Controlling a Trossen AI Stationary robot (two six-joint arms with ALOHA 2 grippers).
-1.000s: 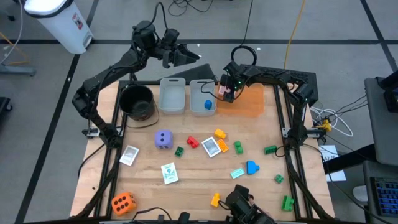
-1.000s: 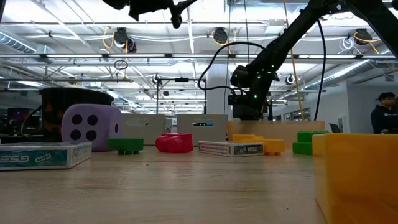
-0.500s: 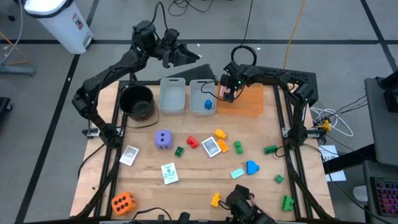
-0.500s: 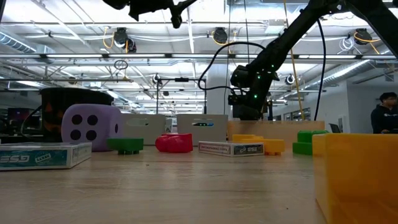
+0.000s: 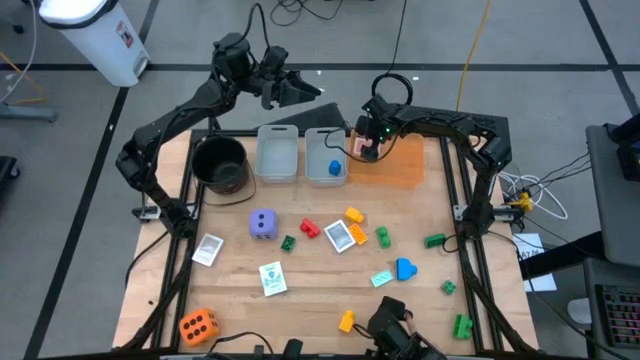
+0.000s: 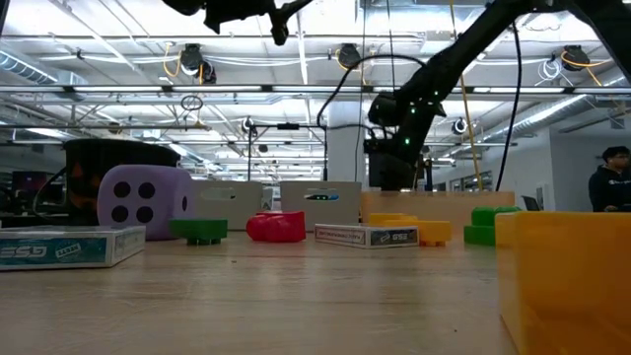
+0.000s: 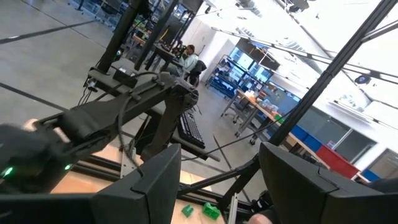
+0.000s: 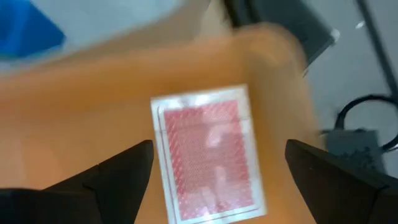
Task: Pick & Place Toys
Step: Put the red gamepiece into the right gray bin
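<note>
A red-backed card [image 8: 205, 155] lies flat on the orange tray [image 5: 405, 165] at its left end. My right gripper [image 8: 214, 155] hangs open just above it, one finger on each side, touching nothing; it shows over the tray [image 5: 365, 148]. Loose toys lie mid-table: a purple die [image 5: 262, 223], an orange die [image 5: 198, 324], a red brick [image 5: 309, 229], green bricks [image 5: 434, 240], a blue brick [image 5: 405, 269] and cards [image 5: 271, 278]. A blue brick [image 5: 335, 168] sits in the grey bin [image 5: 326, 155]. My left gripper [image 5: 305, 90] is held high beyond the far edge, open and empty.
A second grey bin [image 5: 277, 155] and a black bucket [image 5: 220, 165] stand along the far edge, left of the tray. A large yellow brick [image 6: 562, 286] fills the near right of the low view. A person [image 6: 611, 187] stands far off in the room.
My right gripper has risen a little above the orange tray, while the card stays flat on the tray.
</note>
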